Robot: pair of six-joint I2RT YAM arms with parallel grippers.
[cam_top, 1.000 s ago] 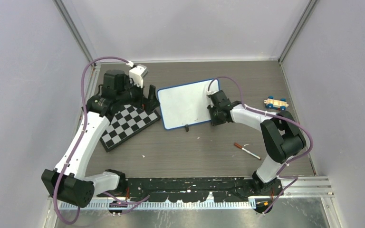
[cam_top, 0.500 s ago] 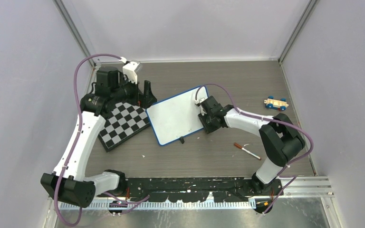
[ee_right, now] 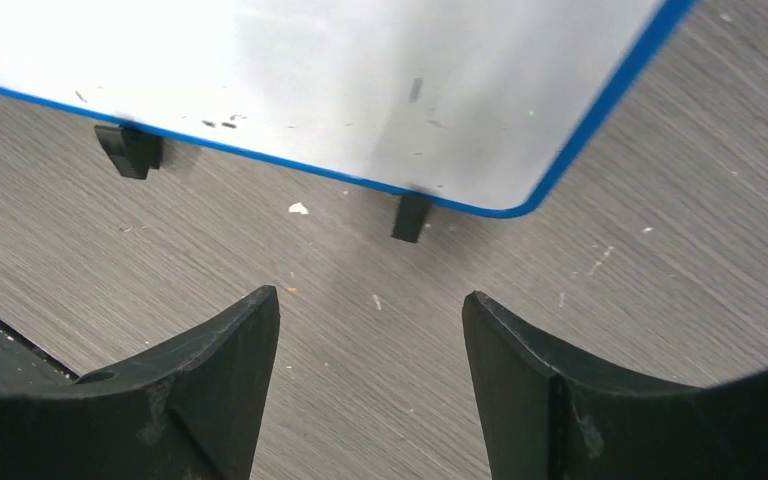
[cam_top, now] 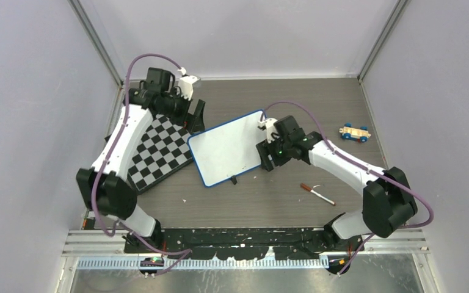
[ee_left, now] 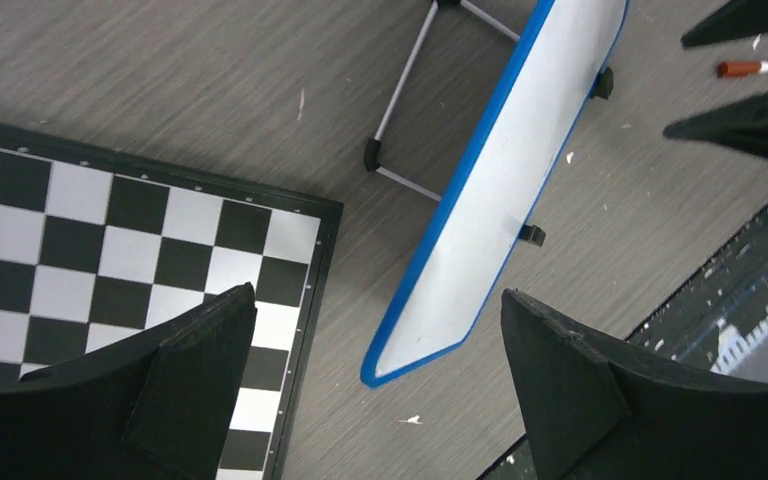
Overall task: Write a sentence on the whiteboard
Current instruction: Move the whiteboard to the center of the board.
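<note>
The whiteboard [cam_top: 226, 151] lies turned at an angle on the table [cam_top: 262, 204], with its left side close beside the chessboard [cam_top: 159, 155]. One second ago it sat more square and further to the right, so it has been swung and pushed to the left. In the last half second the board itself does not move any more; only the arms change. The right gripper [cam_top: 267, 156] stays at the right edge of the board. Its wrist view shows the two fingers apart with nothing between them, and a rounded corner of the board just beyond. The left gripper [cam_top: 194, 117] has gone toward the far corner of the chessboard, also with its fingers spread and empty. The white surface is blank; the sentence is not there yet. The marker [cam_top: 317, 194] lies on the table, near and right of the board, and nobody holds it. I judge that the placing of the board is finished and the writing has not started. The next need is to take the marker, probably with the right arm, which is closer.
</note>
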